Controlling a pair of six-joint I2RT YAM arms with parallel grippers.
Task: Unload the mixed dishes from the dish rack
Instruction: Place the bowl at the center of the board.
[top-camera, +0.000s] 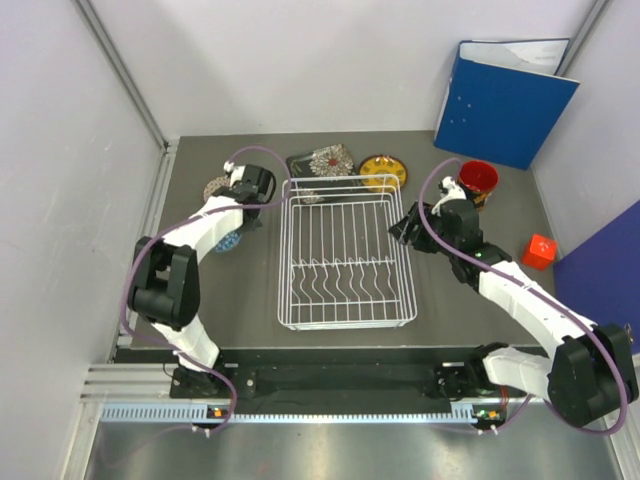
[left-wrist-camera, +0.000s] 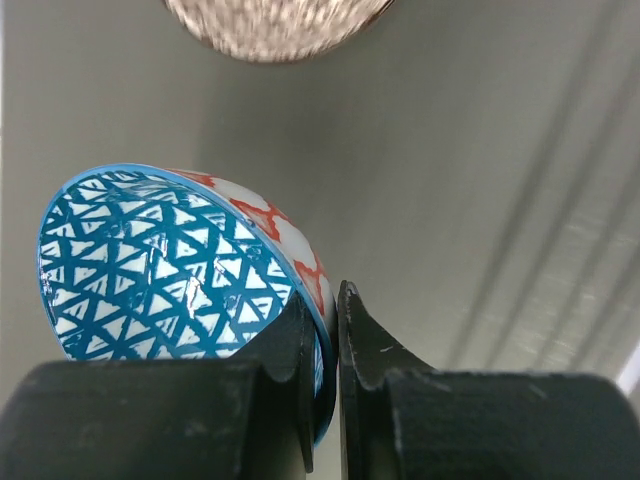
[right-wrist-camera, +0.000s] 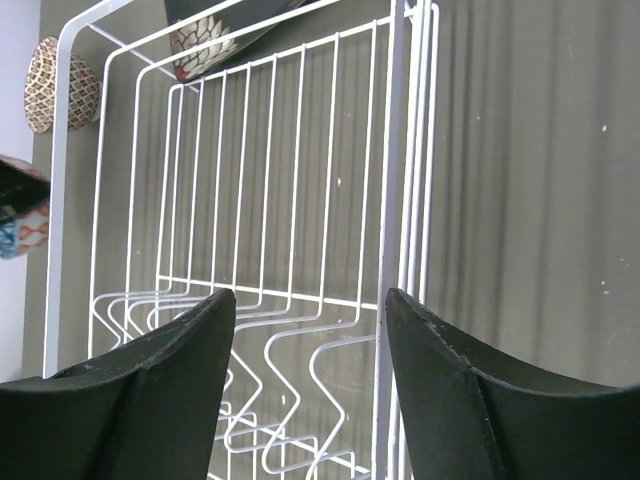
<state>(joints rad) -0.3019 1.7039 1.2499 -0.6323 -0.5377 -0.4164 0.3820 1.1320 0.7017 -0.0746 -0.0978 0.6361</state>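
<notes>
**A robotics lab test cell with a few kitchen things in it**

A left arm (top-camera: 205, 222) and a right arm (top-camera: 520, 300), both white and black, are bolted to a metal rail (top-camera: 300, 412) along the bottom of the overhead view. Purple cables (top-camera: 127, 285) loop off them at either side. They stand at a dark grey table (top-camera: 250, 290) boxed in by plain white panels (top-camera: 300, 70), with a bare metal post (top-camera: 125, 72) running up the upper left. A white wire dish rack (top-camera: 345, 325) sits loose in the middle of the frame. A red mug (top-camera: 478, 180) and a yellow plate (top-camera: 383, 170) lie straight on the table above it. A blue binder (top-camera: 500, 105) leans on the back panel at the upper right.
</notes>
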